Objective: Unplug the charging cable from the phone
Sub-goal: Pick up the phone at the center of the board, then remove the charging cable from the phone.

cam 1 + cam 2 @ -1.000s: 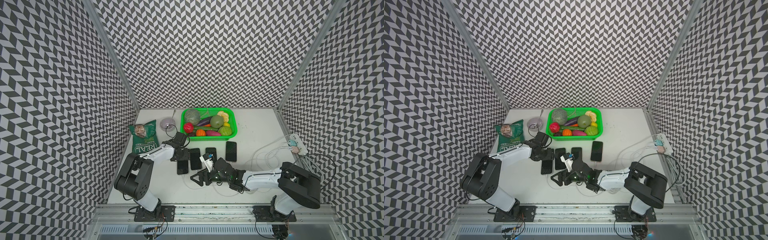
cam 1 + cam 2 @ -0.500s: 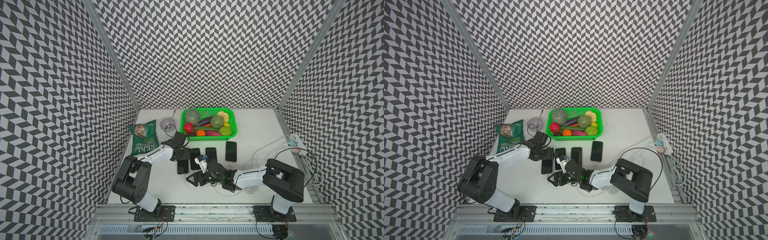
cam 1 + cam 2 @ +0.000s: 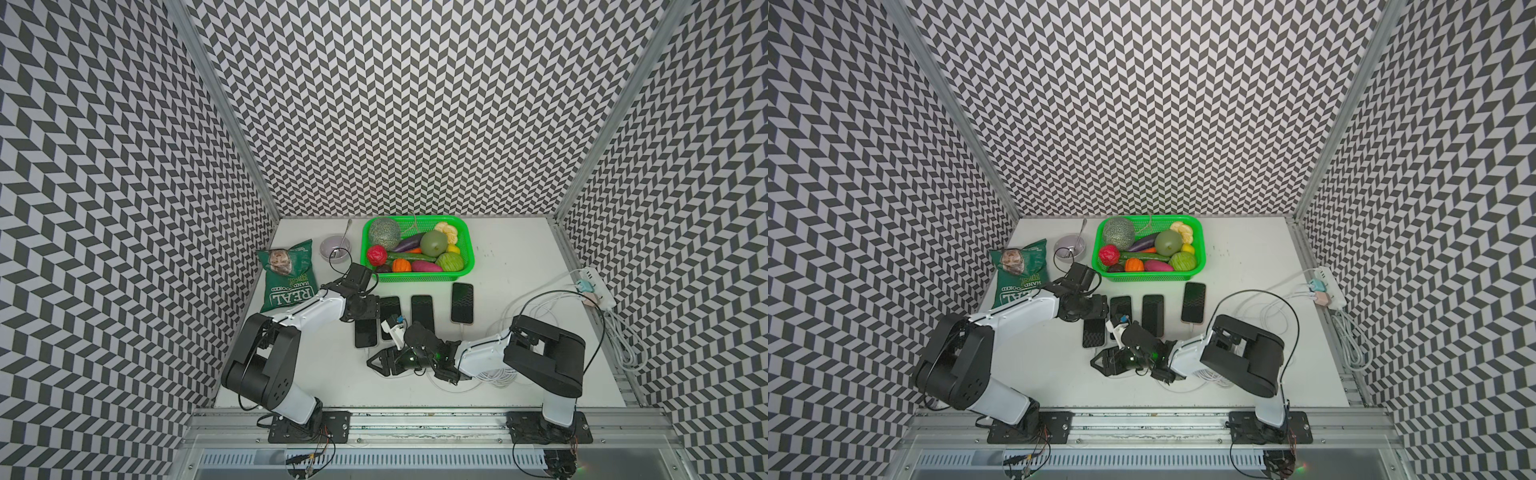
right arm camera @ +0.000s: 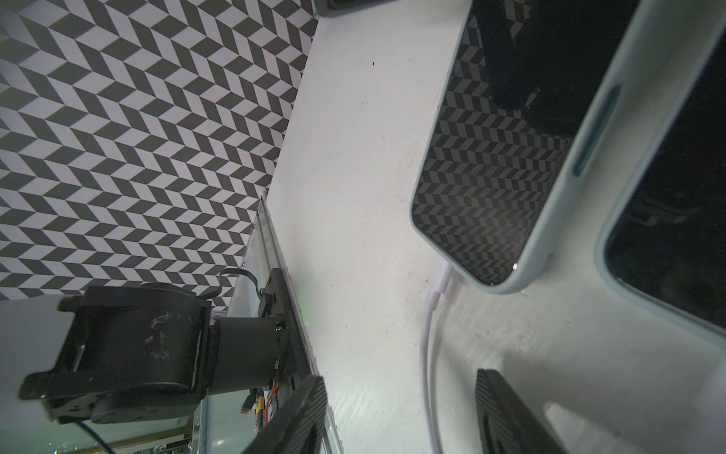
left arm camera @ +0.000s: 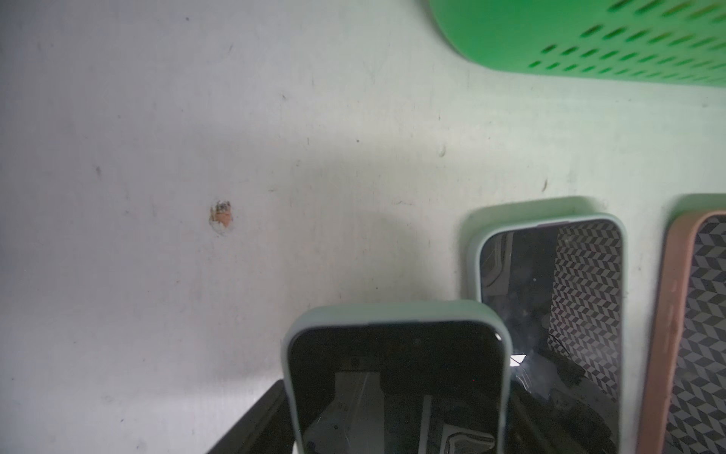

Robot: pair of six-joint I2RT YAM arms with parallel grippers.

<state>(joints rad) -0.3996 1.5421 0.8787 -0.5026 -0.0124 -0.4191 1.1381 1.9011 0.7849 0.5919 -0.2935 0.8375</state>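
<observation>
White tabletop. Note left gripper clenched on mint-cased phone; right gripper — jaws parted — astride charging cable, plug just far of it, axis near-to-far.

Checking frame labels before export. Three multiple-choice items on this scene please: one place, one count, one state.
1. The basket sits: A) behind the phones B) in front of them C) left of them
2. Phones in view: A) three B) four C) five
3. The cable at the leftmost phone is: A) plugged in B) unplugged C) missing
Key: 1 A, it lies beyond the phone row; 2 B, four lie side by side in both top views; 3 A, the right wrist view shows its plug in the port.
</observation>
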